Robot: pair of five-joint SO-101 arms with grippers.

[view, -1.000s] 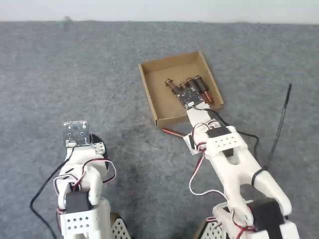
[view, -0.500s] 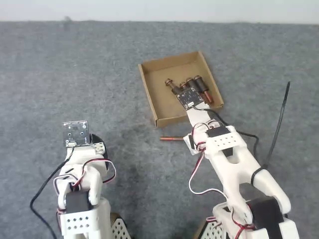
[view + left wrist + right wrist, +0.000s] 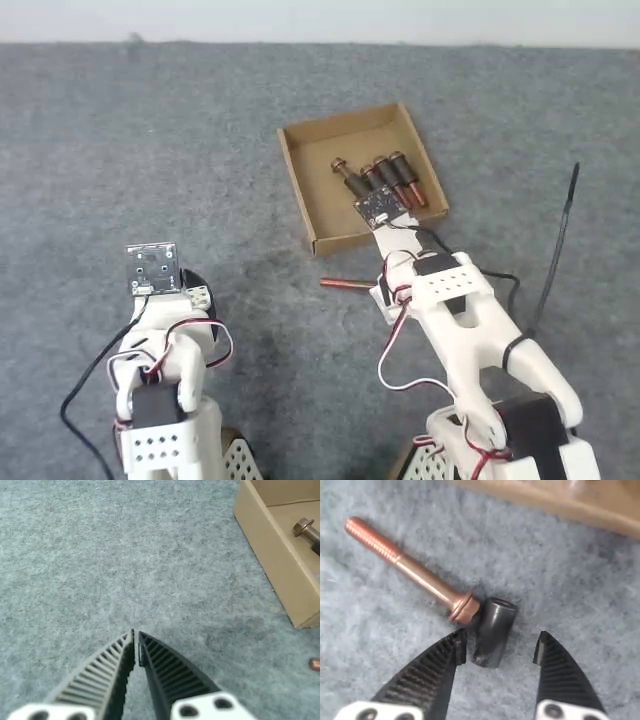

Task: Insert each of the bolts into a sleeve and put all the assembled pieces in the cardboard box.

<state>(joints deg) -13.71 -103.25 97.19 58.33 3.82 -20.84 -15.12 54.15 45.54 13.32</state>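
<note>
On the grey carpet a loose copper bolt (image 3: 405, 565) lies with its head touching a short black sleeve (image 3: 494, 630). My right gripper (image 3: 501, 639) hangs open just above them, one finger on each side of the sleeve, not touching it. From above, the same bolt (image 3: 345, 283) lies just in front of the cardboard box (image 3: 300, 190), beside the right arm (image 3: 445, 290). Several sleeved bolts (image 3: 385, 175) lie side by side in the box. My left gripper (image 3: 135, 636) is shut and empty over bare carpet, well left of the box (image 3: 270, 555).
The left arm (image 3: 160, 350) stands at the near left, far from the box. A black cable (image 3: 555, 260) runs up from the right arm on the right side. Open carpet stretches left of and behind the box.
The loose bolt has swung from slanted to level and shifted slightly toward the arms. The right wrist has drawn back slightly. The left arm has not moved.
</note>
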